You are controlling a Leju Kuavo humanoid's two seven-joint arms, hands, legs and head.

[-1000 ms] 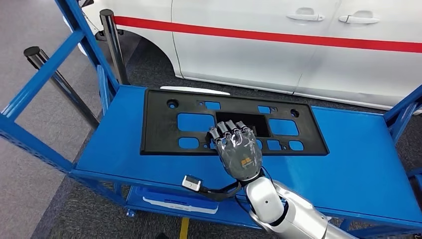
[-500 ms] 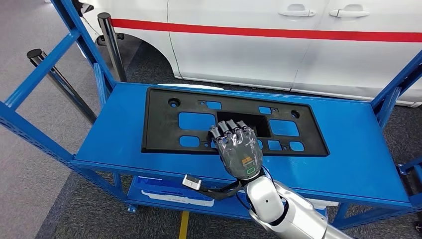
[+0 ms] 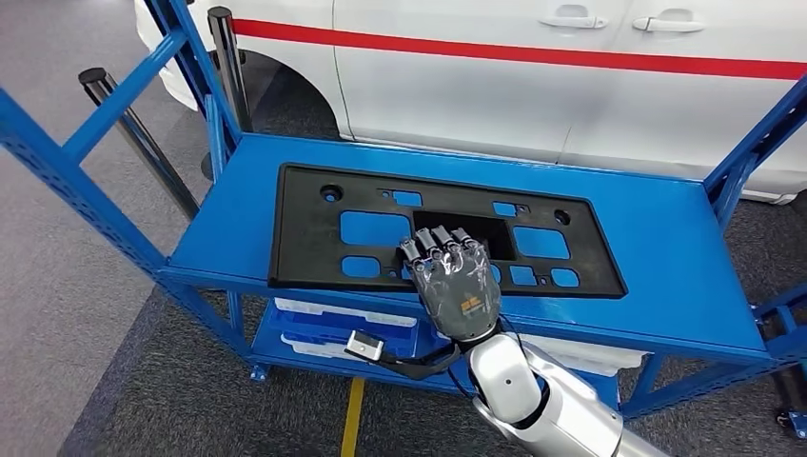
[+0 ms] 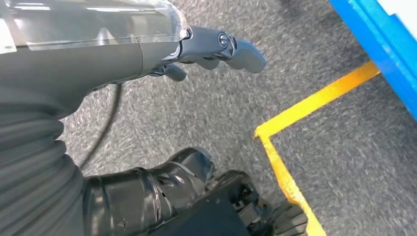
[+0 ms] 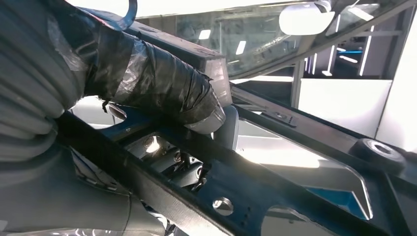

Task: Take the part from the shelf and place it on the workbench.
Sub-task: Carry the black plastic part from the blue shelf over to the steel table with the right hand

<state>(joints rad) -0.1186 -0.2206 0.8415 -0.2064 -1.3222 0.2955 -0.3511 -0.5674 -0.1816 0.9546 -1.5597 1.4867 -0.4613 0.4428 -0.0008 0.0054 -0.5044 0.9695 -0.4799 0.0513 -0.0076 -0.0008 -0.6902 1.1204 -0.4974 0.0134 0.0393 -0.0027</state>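
Bare blue shelf deck [image 3: 680,257] lies open to the right of the black panel [image 3: 305,243]. Slanted blue frame posts [image 3: 86,190] close the left end, another [image 3: 757,143] the right; the white car [image 3: 571,95] stands just behind, seemingly close.

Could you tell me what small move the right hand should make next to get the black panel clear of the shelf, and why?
Probably lift a little more. The right hand has its fingers hooked into the panel's central opening, thumb under the near edge in the wrist view, and the panel is held up off the shelf. A small raise would give it more clearance.
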